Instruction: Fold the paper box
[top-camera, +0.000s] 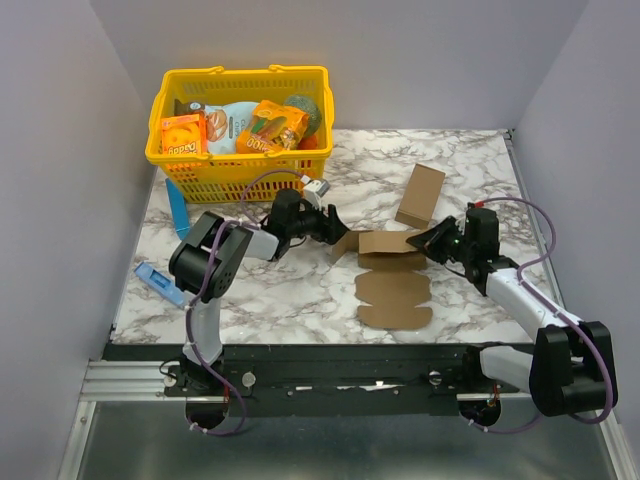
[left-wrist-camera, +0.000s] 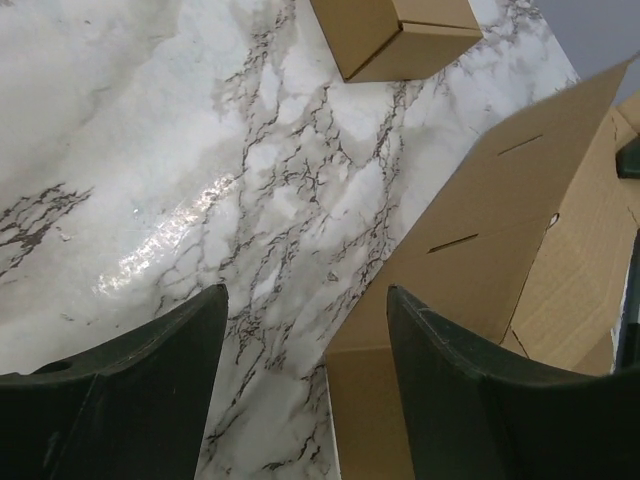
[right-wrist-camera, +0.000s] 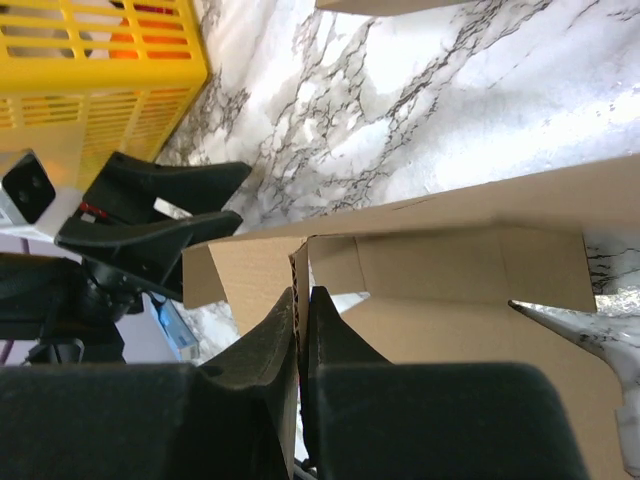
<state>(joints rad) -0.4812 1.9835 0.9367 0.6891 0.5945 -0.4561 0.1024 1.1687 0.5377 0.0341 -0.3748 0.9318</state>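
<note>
The paper box (top-camera: 393, 290) is a brown die-cut sheet lying mid-table, with its far part (top-camera: 385, 243) folded up into walls. My right gripper (top-camera: 432, 243) is shut on an upright flap at the box's right end; in the right wrist view the jaws (right-wrist-camera: 302, 295) pinch the cardboard edge, with the box's panels (right-wrist-camera: 440, 270) beyond. My left gripper (top-camera: 335, 225) is open at the box's left end. In the left wrist view its fingers (left-wrist-camera: 470, 390) straddle the box's near corner (left-wrist-camera: 520, 220) and bare table, holding nothing.
A yellow basket (top-camera: 230, 172) with orange snack packs stands at the back left. A longer brown carton (top-camera: 420, 195) lies behind the box and also shows in the left wrist view (left-wrist-camera: 400, 30). A blue packet (top-camera: 158, 280) lies at the table's left edge.
</note>
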